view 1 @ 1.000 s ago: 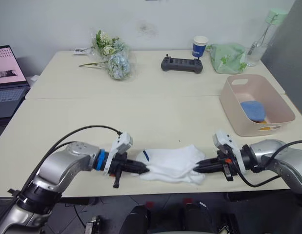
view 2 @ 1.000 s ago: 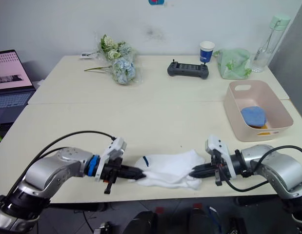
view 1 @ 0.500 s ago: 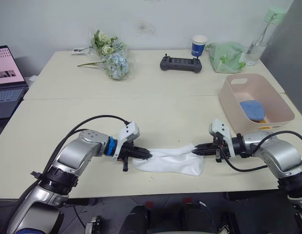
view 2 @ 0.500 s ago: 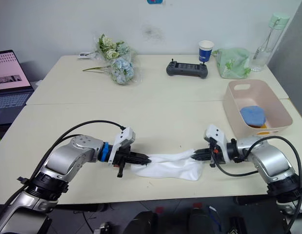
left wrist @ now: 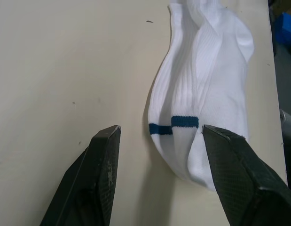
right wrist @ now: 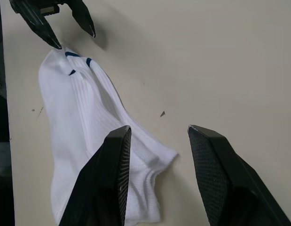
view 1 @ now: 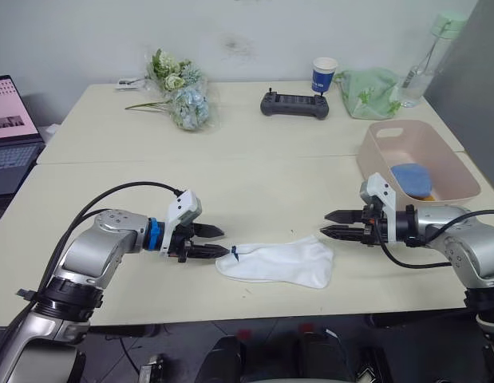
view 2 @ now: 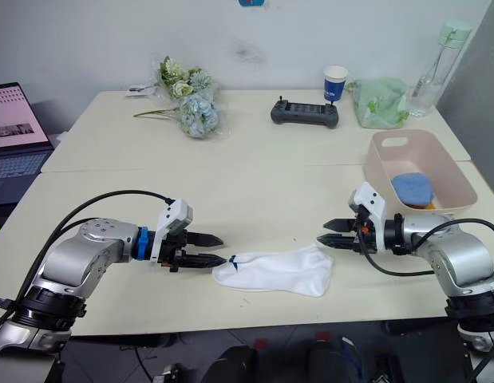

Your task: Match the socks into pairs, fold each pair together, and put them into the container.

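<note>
Two white socks [view 1: 274,261] lie flat, one on the other, near the table's front edge, their cuffs with a dark blue mark [left wrist: 173,125] toward my left. My left gripper [view 1: 224,242] stands open just off the cuff end, holding nothing. In the left wrist view its fingers [left wrist: 96,179] straddle the cuffs of the socks [left wrist: 201,94]. My right gripper [view 1: 325,223] is open too, a short way off the toe end, and the socks [right wrist: 84,141] lie beyond its fingers [right wrist: 216,174]. The pink container [view 1: 406,132] at the right holds a folded light blue pair [view 1: 410,179].
Along the table's back stand a black controller [view 1: 294,104], a blue-and-white paper cup [view 1: 325,74], a pale green bag [view 1: 373,92], a bottle [view 1: 430,56] and a bunch of flowers [view 1: 179,100]. A laptop [view 1: 11,128] sits off the left edge.
Both grippers have opened, let go of the white socks and drawn back from their ends. The socks, stretched between them before, now lie flat on the table.
</note>
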`<action>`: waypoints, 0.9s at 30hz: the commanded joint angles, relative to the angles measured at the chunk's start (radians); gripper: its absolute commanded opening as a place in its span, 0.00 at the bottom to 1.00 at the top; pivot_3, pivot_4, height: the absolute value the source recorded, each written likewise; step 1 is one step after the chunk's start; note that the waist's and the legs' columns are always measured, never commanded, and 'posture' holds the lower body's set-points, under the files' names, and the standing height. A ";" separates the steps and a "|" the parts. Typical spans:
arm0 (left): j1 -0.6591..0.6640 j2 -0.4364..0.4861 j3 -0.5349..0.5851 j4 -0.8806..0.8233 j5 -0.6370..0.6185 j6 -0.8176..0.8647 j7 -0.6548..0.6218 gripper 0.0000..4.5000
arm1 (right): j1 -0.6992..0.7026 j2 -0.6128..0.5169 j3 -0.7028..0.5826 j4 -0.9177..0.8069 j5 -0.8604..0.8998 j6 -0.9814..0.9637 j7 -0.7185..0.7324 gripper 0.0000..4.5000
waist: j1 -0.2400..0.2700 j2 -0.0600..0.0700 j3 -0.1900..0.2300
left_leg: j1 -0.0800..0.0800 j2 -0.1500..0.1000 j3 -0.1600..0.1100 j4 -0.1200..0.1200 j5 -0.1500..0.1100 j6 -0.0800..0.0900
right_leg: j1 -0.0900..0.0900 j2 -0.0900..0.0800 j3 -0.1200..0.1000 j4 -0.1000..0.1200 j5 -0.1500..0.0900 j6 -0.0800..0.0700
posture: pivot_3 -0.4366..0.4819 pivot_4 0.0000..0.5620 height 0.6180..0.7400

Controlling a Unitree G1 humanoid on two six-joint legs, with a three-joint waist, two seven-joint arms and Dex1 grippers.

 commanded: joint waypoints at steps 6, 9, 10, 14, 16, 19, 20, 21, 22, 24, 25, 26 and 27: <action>-0.006 -0.092 -0.016 -0.075 0.055 -0.129 0.056 0.64 | 0.028 -0.004 0.098 -0.018 -0.125 -0.151 0.001 0.46 | 0.002 0.000 0.000 | 0.000 -0.001 0.001 0.001 0.000 0.000 | 0.000 -0.001 0.000 0.000 0.000 0.000 | 0.48 0.27 1.00; 0.005 -0.101 -0.047 -0.082 0.085 -0.176 0.053 0.64 | 0.025 0.002 0.127 0.018 -0.164 -0.201 0.015 0.46 | 0.000 0.000 0.000 | 0.000 0.000 0.001 0.000 0.000 0.000 | 0.000 0.000 0.000 0.000 0.000 0.000 | 0.48 0.27 1.00; 0.009 -0.101 -0.055 -0.085 0.092 -0.186 0.051 0.64 | 0.022 0.006 0.135 0.030 -0.177 -0.215 0.015 0.46 | 0.000 0.000 0.000 | 0.000 0.000 0.001 0.000 0.000 0.000 | 0.000 0.000 0.000 0.000 0.000 0.000 | 0.48 0.27 1.00; 0.029 -0.083 -0.078 -0.081 0.134 -0.247 0.033 0.64 | 0.021 0.021 0.159 0.070 -0.216 -0.263 0.016 0.46 | 0.000 0.000 0.000 | 0.000 0.000 0.001 0.000 0.000 0.000 | 0.000 0.000 0.000 0.000 0.000 0.000 | 0.48 0.27 1.00; 0.035 -0.082 -0.074 -0.076 0.138 -0.258 0.028 0.64 | 0.021 0.028 0.162 0.082 -0.226 -0.277 0.019 0.46 | 0.000 0.000 0.000 | 0.000 0.000 0.001 0.000 0.000 0.000 | 0.000 0.000 0.000 0.000 0.000 0.000 | 0.48 0.27 1.00; 0.042 -0.077 -0.070 -0.067 0.151 -0.275 0.029 0.51 | 0.021 0.032 0.172 0.103 -0.245 -0.301 0.025 0.42 | 0.000 0.000 0.000 | 0.000 0.000 0.001 0.000 0.000 0.000 | 0.000 0.000 0.000 0.000 0.000 0.000 | 0.48 0.27 1.00; 0.046 -0.075 -0.069 -0.066 0.154 -0.278 0.029 0.45 | 0.021 0.036 0.173 0.111 -0.251 -0.310 0.022 0.38 | 0.000 0.000 0.000 | 0.000 0.000 0.001 0.000 0.000 0.000 | 0.000 0.000 0.000 0.000 0.000 0.000 | 0.48 0.27 1.00; 0.054 -0.072 -0.070 -0.072 0.155 -0.279 0.028 0.38 | 0.018 0.040 0.174 0.120 -0.256 -0.318 0.024 0.33 | 0.000 0.000 0.000 | 0.000 0.000 0.001 0.000 0.000 0.000 | 0.000 0.000 0.000 0.000 0.000 0.000 | 0.48 0.27 1.00; 0.061 -0.070 -0.069 -0.079 0.155 -0.277 0.028 0.31 | 0.016 0.045 0.173 0.128 -0.259 -0.323 0.026 0.26 | 0.000 0.000 0.000 | 0.000 0.000 0.000 0.000 0.000 0.000 | 0.000 0.000 0.000 0.000 0.000 0.000 | 0.48 0.27 1.00; 0.067 -0.070 -0.069 -0.086 0.153 -0.273 0.029 0.16 | 0.012 0.053 0.171 0.138 -0.263 -0.330 0.033 0.10 | 0.000 0.000 0.000 | 0.000 0.000 0.001 0.000 0.000 0.000 | 0.000 0.000 0.000 0.000 0.000 0.000 | 0.48 0.27 1.00; 0.070 -0.072 -0.067 -0.091 0.150 -0.266 0.032 0.08 | 0.010 0.056 0.171 0.142 -0.264 -0.333 0.034 0.01 | 0.000 0.000 0.000 | 0.000 0.000 0.000 0.000 0.000 0.000 | 0.000 0.000 0.000 0.000 0.000 0.000 | 0.48 0.27 1.00; 0.074 -0.072 -0.066 -0.097 0.148 -0.260 0.035 0.01 | 0.007 0.058 0.171 0.150 -0.267 -0.338 0.036 0.00 | 0.000 0.000 0.000 | 0.000 0.000 0.000 0.000 0.000 0.000 | 0.000 0.000 0.000 0.000 0.000 0.000 | 0.48 0.27 1.00; 0.080 -0.073 -0.065 -0.105 0.146 -0.254 0.038 0.01 | 0.002 0.061 0.172 0.161 -0.270 -0.346 0.038 0.00 | 0.000 0.000 0.000 | 0.000 0.000 0.000 0.000 0.000 0.000 | 0.000 0.000 0.000 0.000 0.000 0.000 | 0.48 0.27 1.00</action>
